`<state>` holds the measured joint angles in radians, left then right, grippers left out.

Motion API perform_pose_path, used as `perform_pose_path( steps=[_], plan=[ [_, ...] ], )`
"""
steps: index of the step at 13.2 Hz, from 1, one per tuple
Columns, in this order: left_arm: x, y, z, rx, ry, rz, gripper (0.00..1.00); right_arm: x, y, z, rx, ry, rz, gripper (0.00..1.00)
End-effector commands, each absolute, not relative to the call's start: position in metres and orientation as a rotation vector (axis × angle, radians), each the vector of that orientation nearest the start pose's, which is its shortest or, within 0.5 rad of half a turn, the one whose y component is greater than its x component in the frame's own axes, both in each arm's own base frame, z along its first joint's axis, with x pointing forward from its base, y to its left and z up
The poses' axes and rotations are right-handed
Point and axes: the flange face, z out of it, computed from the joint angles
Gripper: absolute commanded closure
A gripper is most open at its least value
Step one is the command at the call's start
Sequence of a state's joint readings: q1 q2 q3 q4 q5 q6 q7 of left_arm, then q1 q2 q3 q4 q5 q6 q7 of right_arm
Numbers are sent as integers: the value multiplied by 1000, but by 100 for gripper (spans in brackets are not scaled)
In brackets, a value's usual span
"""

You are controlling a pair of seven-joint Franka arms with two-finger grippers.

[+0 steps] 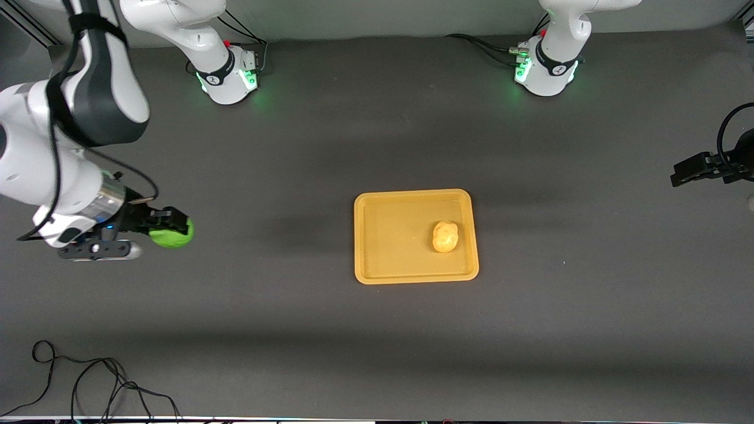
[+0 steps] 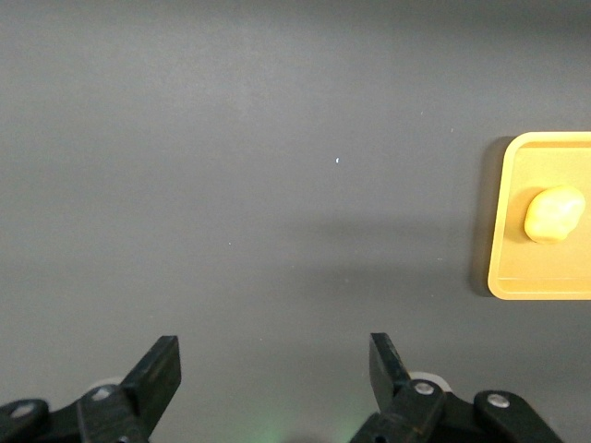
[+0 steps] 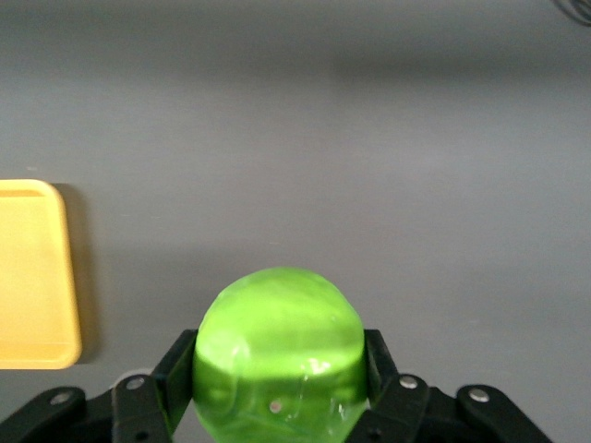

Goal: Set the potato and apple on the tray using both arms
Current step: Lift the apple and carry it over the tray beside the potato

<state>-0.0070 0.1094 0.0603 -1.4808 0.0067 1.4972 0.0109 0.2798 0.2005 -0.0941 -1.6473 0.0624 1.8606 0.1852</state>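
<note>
Right hand [image 1: 177, 227] sits at the right arm's end of the dark grey worktop [image 1: 377, 330], fingers clamped on the small round bright green apple [image 1: 172, 234]. Right wrist view: apple [image 3: 280, 355] fills the gap between both fingers [image 3: 174, 374]; it is held well clear of the worktop.

Flat rectangular yellow-orange plastic tray [image 1: 389, 235] lies mid-worktop, well apart from the apple. Small lumpy yellow-tan potato [image 1: 445, 236] rests in the tray, in the part toward the left arm's end.

Left hand [image 1: 692, 169] waits at the left arm's end, fingers [image 2: 157, 374] apart and holding nothing; tray [image 2: 513, 221] and potato [image 2: 554, 214] show in the left wrist view.
</note>
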Motion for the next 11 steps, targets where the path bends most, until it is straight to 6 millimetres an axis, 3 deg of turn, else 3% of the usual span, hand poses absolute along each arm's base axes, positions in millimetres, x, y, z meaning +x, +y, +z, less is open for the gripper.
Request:
perform_pose_path(
  steps=[1, 3, 5, 7, 9, 11],
  plan=[
    [574, 28, 607, -3137, -43, 149, 8, 605, 231, 493, -3114, 115, -15, 61],
    [574, 26, 607, -3137, -38, 149, 8, 587, 321, 487, -3100, 214, -24, 61],
    [574, 27, 606, -3137, -41, 149, 8, 551, 427, 463, -3100, 308, -22, 62],
    [575, 27, 606, -3137, -41, 149, 8, 537, 499, 440, -3080, 421, -61, 64],
    [575, 24, 606, -3137, -36, 149, 8, 533, 549, 393, -3082, 458, -85, 65],
    [575, 24, 606, -3137, -36, 147, 1, 542, 560, 351, -3081, 473, -123, 65]
  ],
)
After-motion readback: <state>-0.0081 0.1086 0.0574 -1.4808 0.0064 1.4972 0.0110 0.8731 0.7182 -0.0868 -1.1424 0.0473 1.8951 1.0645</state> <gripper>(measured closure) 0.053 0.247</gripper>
